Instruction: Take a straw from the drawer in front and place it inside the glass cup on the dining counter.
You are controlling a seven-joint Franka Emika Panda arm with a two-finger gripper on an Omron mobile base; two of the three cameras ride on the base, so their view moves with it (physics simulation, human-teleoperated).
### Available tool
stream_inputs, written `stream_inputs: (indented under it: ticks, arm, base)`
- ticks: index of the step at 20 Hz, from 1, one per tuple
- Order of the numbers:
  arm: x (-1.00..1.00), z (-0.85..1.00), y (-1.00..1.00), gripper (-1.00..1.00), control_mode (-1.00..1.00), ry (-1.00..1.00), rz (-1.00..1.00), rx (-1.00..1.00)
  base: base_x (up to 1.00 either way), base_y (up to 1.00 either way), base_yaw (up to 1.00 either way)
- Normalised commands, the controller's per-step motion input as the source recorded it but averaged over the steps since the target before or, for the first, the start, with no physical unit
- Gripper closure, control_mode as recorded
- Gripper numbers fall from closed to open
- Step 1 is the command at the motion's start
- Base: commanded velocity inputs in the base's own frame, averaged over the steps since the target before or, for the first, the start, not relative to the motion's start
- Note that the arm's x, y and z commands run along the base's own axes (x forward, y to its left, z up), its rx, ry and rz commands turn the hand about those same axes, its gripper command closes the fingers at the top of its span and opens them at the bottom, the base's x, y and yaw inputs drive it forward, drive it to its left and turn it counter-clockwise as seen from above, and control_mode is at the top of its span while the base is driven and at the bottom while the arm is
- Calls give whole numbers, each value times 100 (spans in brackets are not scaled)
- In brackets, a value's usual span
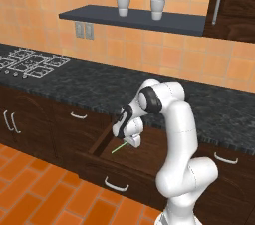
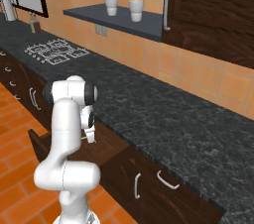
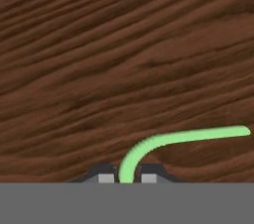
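The straw (image 3: 183,137) was between the gripper's (image 3: 127,177) open fingertips inside the open drawer (image 1: 99,144); gripping, lifting and cup placement remained.

The straw (image 3: 168,141) is plain light green. The drawer (image 1: 149,155) is dark brown wood with streaked grain and a silver handle. The counter (image 1: 99,82) is black speckled stone, the wall tiles (image 1: 164,52) orange, and the shelf cups (image 1: 123,6) white.

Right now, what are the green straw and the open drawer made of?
The straw looks like smooth, matte plastic: plain light green, and it shows curved where it passes between the pincer's fingers. The drawer looks like dark brown wood, with wavy grain lines across its bottom.
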Motion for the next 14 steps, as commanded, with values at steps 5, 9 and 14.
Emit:
stream_inputs:
  ticks: [5, 9, 14]
  arm:
    - [0, 0, 0, 100, -100, 0, 0, 0]
    - [0, -9, 0, 100, -100, 0, 0, 0]
    - [-11, -33, 0, 100, -100, -5, 0, 1]
  base:
    - [0, 0, 0]
    - [0, 0, 0]
    - [0, 0, 0]
